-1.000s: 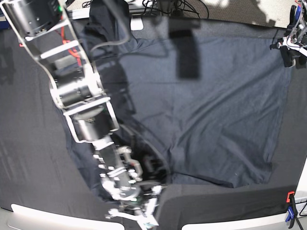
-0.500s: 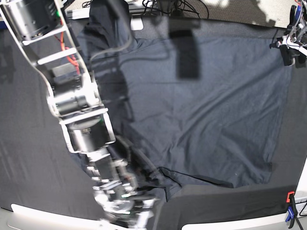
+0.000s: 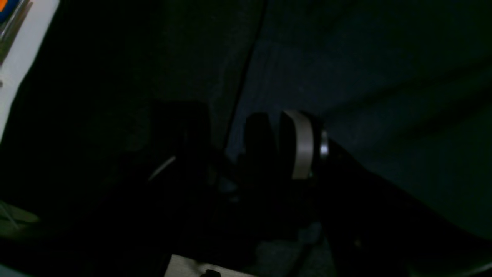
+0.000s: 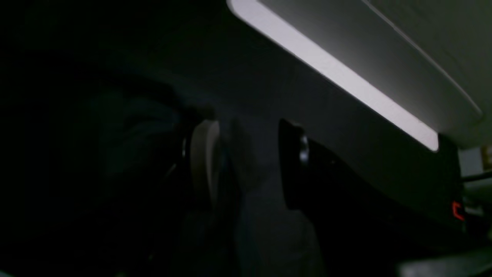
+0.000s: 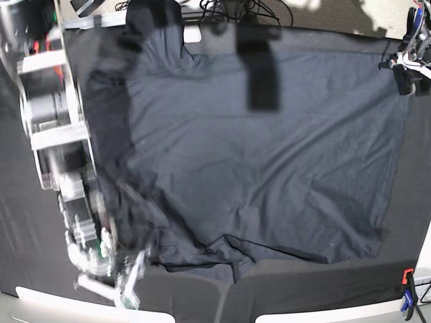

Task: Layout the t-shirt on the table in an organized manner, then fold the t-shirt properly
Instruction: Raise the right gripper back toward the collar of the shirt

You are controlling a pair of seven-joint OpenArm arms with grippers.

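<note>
Right arm swung outward clear of t-shirt (image 5: 269,155), right fingers (image 4: 205,161) part open and empty, left fingers (image 3: 301,144) part open above cloth.

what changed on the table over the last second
The right arm's gripper swept toward the base view's left along the near edge, leaving the t-shirt fabric behind, so that side lies no wider. The left gripper stayed at the far corner, the table unchanged.

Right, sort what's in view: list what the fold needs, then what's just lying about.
Needed:
t-shirt
table
right hand
left hand

Lying about:
cables beyond the far edge
clamp at the near corner
</note>
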